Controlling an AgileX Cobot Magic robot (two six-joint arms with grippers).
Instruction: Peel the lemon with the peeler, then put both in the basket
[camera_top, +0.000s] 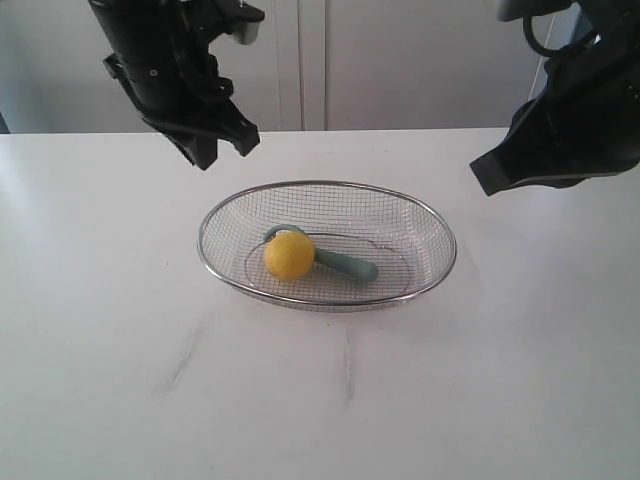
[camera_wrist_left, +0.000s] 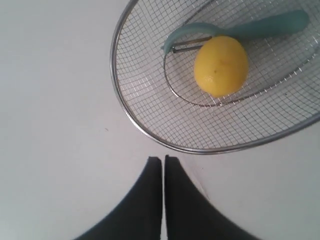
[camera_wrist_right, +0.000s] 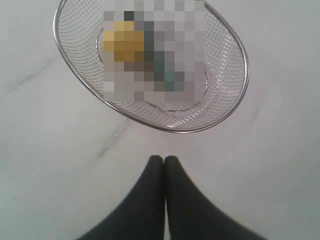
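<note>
The left end effector (camera_wrist_left: 163, 160) and right end effector (camera_wrist_right: 164, 159) are closed and empty. The lemon (camera_top: 290, 256) looks firm and slippery, so grip its middle.

Rt wrist view: the middle of the basket (camera_wrist_right: 175, 129) is a mosaic blur, so the lemon (camera_wrist_right: 122, 42) & the peeler (camera_wrist_right: 167, 70) read only as yellow & teal-grey blocks, w/ no outline or contact to tell. Ext view: the lemon hides where the peeler's head meets its handle; the left arm (camera_top: 165, 70) & right arm (camera_top: 575, 120) are cut by the top edge, the right also by the side. Left wrist view: the basket runs out of frame on two sides, & the left gripper (camera_wrist_left: 163, 160) is cut off behind its fingertips.
</note>
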